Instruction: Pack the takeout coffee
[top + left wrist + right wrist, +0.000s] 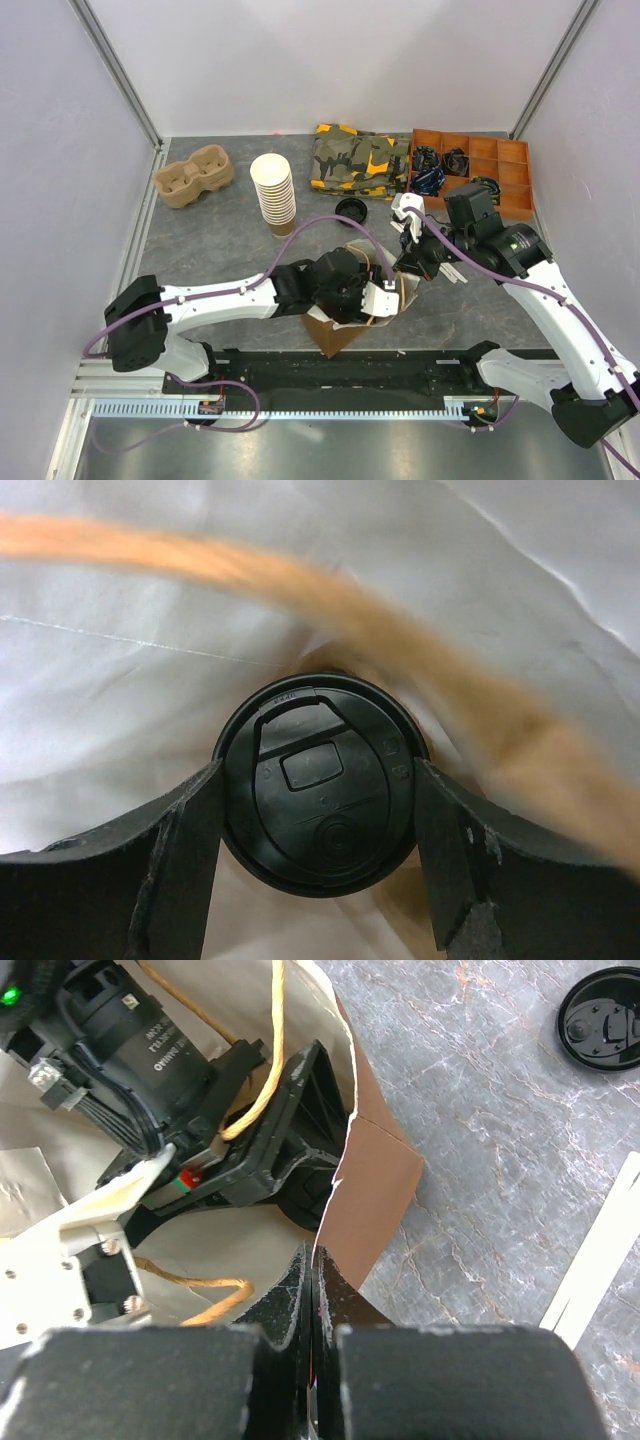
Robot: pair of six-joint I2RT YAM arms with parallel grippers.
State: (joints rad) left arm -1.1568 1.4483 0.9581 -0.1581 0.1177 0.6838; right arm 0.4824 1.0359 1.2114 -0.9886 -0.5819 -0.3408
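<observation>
— Well, how much room is there around the edges?

— The paper bag [335, 335] stands by the middle of the near edge. The stack of cups [273, 190] and the loose lid [349, 209] sit nearer the far edge, the cup carrier [193, 175] is in the far left corner, and the orange tray [500, 165] is in the far right. Bare tabletop [220, 240] runs from the bag to the left edge.

— What does each view add?

— From above, both arms meet at the bag, but the cup is hidden. Only the left wrist view shows the takeout coffee [320, 790], lid up, deep in the bag's white lining, with a handle cord [450, 680] blurred across. The right wrist view shows the right fingers [283, 1310] pinched tight on the bag's rim.

— And the cup against the fingers?

— The left fingers [180, 850] press on both sides of the lid, gripping it between them.
</observation>
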